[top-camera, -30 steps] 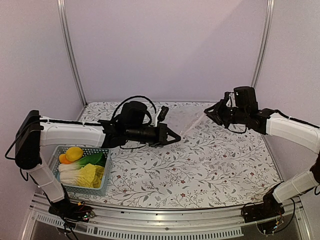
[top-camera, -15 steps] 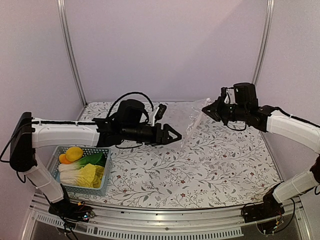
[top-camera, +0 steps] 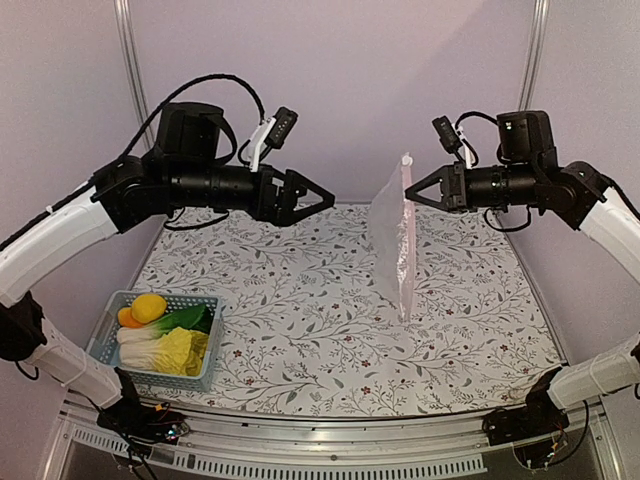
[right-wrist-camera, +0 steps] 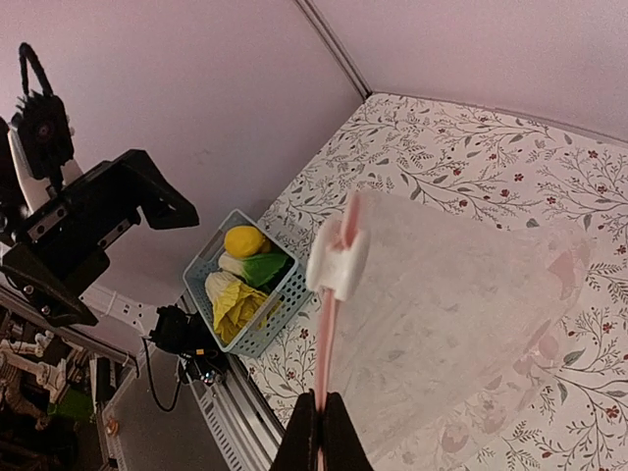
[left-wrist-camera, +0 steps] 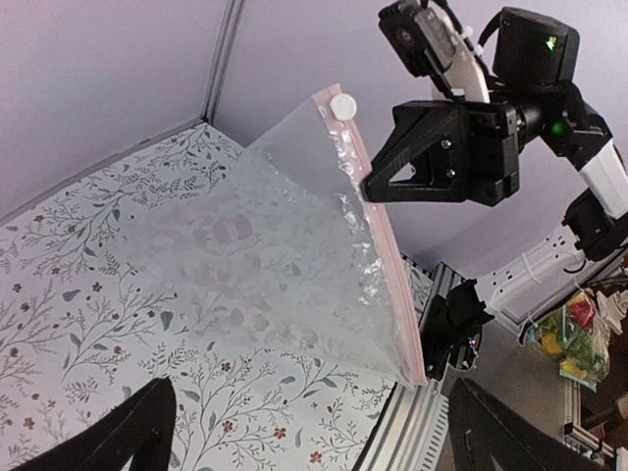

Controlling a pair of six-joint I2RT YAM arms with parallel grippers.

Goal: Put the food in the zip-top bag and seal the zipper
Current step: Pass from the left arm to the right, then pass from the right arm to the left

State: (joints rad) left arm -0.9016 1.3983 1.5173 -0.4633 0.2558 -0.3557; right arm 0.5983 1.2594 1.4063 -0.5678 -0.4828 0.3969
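Clear crinkly plastic bag (top-camera: 392,240) is hung above the worktop (top-camera: 300,300), pinched at its pink edge (top-camera: 406,230) by the closed right gripper (top-camera: 408,192); the empty, wide-open left gripper (top-camera: 322,200) should be guided to the free lip.

Clear crinkly plastic bag (top-camera: 393,235); basket (top-camera: 190,298) seemingly matt plastic.
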